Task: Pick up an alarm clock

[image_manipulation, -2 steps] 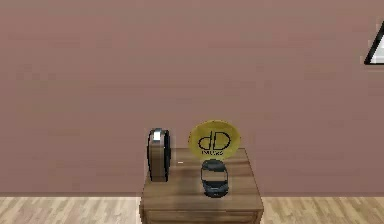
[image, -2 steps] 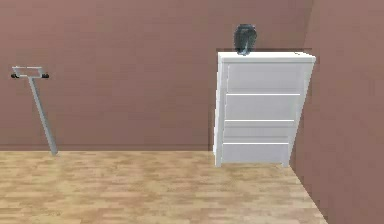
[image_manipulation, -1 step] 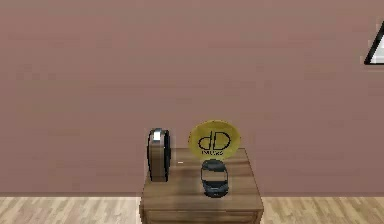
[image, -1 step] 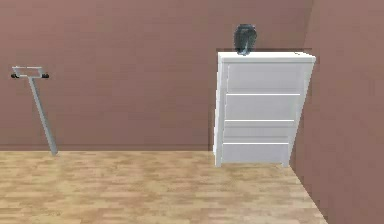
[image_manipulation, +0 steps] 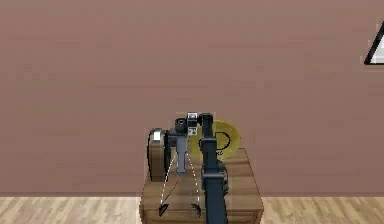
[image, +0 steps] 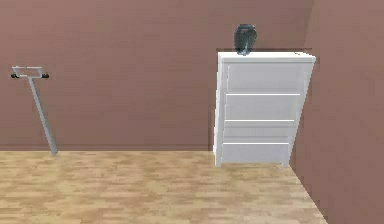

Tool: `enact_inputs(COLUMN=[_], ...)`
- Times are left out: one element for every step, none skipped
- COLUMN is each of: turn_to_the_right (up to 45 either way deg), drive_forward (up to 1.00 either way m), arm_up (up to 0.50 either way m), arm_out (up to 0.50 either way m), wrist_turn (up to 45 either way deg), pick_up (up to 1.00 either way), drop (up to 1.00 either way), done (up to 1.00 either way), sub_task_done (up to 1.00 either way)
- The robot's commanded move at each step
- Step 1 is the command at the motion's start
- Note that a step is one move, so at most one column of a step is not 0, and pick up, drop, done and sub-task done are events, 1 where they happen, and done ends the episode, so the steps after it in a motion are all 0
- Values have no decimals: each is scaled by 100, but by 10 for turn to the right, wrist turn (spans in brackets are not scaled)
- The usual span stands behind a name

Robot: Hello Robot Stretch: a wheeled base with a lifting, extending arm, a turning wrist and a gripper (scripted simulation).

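Note:
A small brown wooden table (image_manipulation: 245,195) stands against the wall in the arm side view. On its left part stands a dark rounded thing with a pale edge (image_manipulation: 156,155), about the shape of an alarm clock. A yellow-green round thing (image_manipulation: 230,140) sits farther back on the right. The dark arm rises over the tabletop, and its gripper (image_manipulation: 176,170) lies between these two things with its thin fingers over the wood. I cannot tell whether it holds anything.
In the forward view a white chest of drawers (image: 262,110) stands in the right corner with a dark rounded object (image: 245,40) on top. A grey pole stand (image: 42,112) leans by the left wall. Wooden floor lies between them. A white corner (image_manipulation: 376,48) juts in at the arm side view's upper right.

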Motion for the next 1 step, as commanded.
enact_inputs(turn_to_the_right=[0], drive_forward=[0], arm_up=[0], arm_out=[0], wrist_turn=[450], pick_up=[0], drop=[0], done=[0], sub_task_done=[0])
